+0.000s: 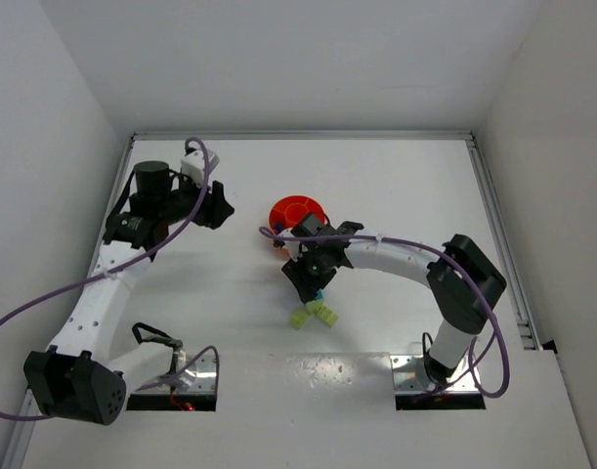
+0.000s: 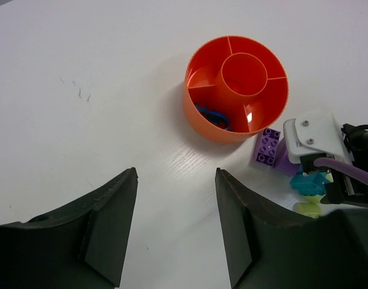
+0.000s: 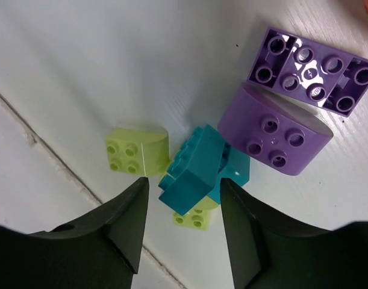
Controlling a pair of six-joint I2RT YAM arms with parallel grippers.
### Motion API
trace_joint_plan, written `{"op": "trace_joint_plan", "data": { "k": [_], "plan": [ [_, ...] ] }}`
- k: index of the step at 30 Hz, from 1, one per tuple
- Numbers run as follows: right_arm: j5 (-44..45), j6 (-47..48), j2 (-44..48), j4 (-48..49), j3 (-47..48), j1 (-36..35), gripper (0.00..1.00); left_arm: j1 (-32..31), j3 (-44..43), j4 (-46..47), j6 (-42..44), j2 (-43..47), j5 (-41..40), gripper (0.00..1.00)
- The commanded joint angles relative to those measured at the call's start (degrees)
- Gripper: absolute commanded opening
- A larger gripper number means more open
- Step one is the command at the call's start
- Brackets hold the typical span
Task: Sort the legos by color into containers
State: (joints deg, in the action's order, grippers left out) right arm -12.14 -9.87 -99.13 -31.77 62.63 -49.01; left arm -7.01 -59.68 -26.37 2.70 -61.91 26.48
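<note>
Two arms reach over the table (image 1: pixel 396 176). One bends up the left side, and its left gripper (image 1: pixel 216 207) hangs to the left of the bowl (image 1: pixel 298 210), well apart from it, with the jaws spread and nothing between them. The other curves in from the right and points the right gripper (image 3: pixel 182 188) down at a cluster of bricks on the table just on the near side of the bowl. Its jaws stand apart, one on each side of the teal brick (image 3: pixel 193 171). A sliver of gap shows at one finger; contact at the other I cannot tell.

The teal brick lies tilted on top of a green brick (image 3: pixel 193 218). A second green brick (image 3: pixel 137 150), with one rounded side, lies just beside it. A rounded purple brick (image 3: pixel 274 129) touches the teal one on its far side, and a flat purple brick (image 3: pixel 310 69) lies against that, nearest the bowl.

The bowl is orange, with a round centre well ringed by divided sections. One section holds a blue piece (image 2: pixel 214 115).
</note>
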Motion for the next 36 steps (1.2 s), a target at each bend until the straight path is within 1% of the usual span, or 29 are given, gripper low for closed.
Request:
{"op": "trace_joint_plan", "data": {
  "k": [1,3,4,6,7,10,13,15,18,22,29,33,36],
  "plan": [
    [1.9,-0.9,-0.5,1.0,2.8,-0.8,0.51,0.8,0.9,1.7,-0.4,1.4,-0.5,0.60],
    [2.4,-0.4,-0.5,1.0,2.8,-0.8,0.46,0.8,0.9,1.7,0.2,1.9,-0.5,0.60],
    [2.4,0.1,-0.5,1.0,2.8,-0.8,0.40,0.8,0.9,2.2,0.2,1.9,-0.5,0.60],
    [2.4,0.7,-0.5,1.0,3.5,-0.8,0.35,0.8,1.4,2.2,0.2,1.9,-0.5,0.60],
    [1.9,0.7,-0.5,1.0,4.0,-0.8,0.30,0.8,1.4,2.7,0.7,1.9,-0.5,0.60],
    [1.3,2.0,0.8,1.0,4.0,-0.8,0.22,0.8,2.0,3.3,0.7,2.4,0.1,0.60],
    [0.5,2.7,1.4,0.3,4.0,-0.8,0.21,0.8,2.0,3.3,0.7,2.4,0.7,0.61],
    [-2.4,4.0,3.2,-0.3,5.4,-0.8,0.19,0.8,2.0,3.9,0.7,2.4,1.3,0.61],
    [-4.7,5.8,5.9,-2.2,9.2,-0.2,0.18,0.8,2.0,4.4,-0.3,2.4,2.6,0.61],
    [-7.7,7.1,6.6,-5.4,14.0,-0.2,0.16,0.8,2.0,4.9,-0.9,1.2,3.2,0.61],
    [-0.1,8.9,6.0,-6.6,23.7,0.9,0.16,0.8,1.5,6.0,-1.5,1.2,3.2,0.61],
    [4.2,9.4,3.8,-7.7,26.4,3.0,0.16,0.8,1.0,6.0,-2.7,0.1,2.7,0.61],
    [6.8,9.4,3.8,-7.7,26.4,4.7,0.16,0.8,1.0,6.0,-2.7,0.1,2.7,0.61]
  ]
}}
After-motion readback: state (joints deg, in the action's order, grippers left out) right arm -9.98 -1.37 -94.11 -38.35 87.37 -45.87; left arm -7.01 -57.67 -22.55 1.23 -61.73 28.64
